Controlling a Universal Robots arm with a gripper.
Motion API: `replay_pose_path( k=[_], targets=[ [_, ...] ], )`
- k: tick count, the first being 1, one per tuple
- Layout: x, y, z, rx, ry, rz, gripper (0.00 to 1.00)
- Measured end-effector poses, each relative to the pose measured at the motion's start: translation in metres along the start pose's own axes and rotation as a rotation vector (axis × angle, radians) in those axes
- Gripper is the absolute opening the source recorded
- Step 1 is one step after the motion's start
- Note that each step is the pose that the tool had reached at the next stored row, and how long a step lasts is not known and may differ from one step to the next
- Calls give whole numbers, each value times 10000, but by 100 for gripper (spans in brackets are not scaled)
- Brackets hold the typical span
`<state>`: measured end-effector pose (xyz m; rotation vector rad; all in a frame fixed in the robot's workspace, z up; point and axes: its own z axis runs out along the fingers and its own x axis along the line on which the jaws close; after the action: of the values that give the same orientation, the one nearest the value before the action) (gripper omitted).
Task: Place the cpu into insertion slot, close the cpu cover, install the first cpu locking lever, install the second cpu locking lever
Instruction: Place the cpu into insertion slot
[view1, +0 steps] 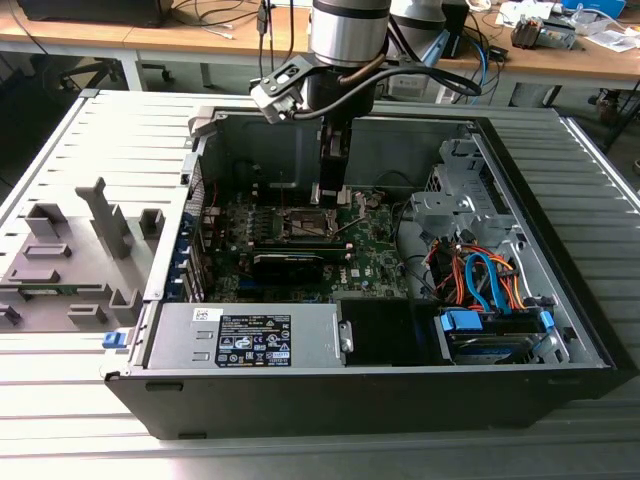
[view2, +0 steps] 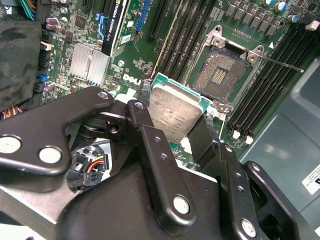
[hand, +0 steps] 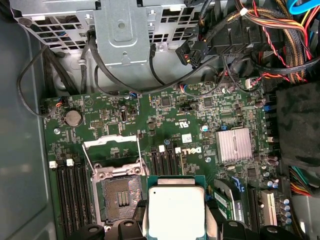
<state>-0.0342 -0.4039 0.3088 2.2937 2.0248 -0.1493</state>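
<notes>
My gripper (view2: 175, 131) is shut on the cpu (view2: 176, 114), a flat square chip with a silver-grey top and green edge, clamped between two black fingers (view2: 142, 125). The chip hangs above the green board just beside the insertion slot (view2: 220, 75). The first wrist view shows the cpu (hand: 176, 212) next to the insertion slot (hand: 120, 197), whose dark pin field is bare. Behind the socket the cpu cover (hand: 110, 142) stands swung open, a thin lever rod (hand: 87, 160) beside it. In the exterior view the gripper (view1: 335, 192) reaches down inside the open computer case (view1: 560, 330).
A black graphics card (view1: 290, 262) lies just in front of the socket in the exterior view. Memory slots (hand: 72, 195) and a silver heatsink (hand: 234, 145) flank it. A power supply (view1: 245, 335), drive cage (view1: 450, 210) and coloured cables (view1: 480, 280) fill the case. Grey fixtures (view1: 70, 260) stand outside it.
</notes>
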Motion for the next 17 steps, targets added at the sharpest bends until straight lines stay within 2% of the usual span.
replay_pose_path(
  k=[17],
  targets=[
    [1,0,12,9,0,73,54]
  ],
)
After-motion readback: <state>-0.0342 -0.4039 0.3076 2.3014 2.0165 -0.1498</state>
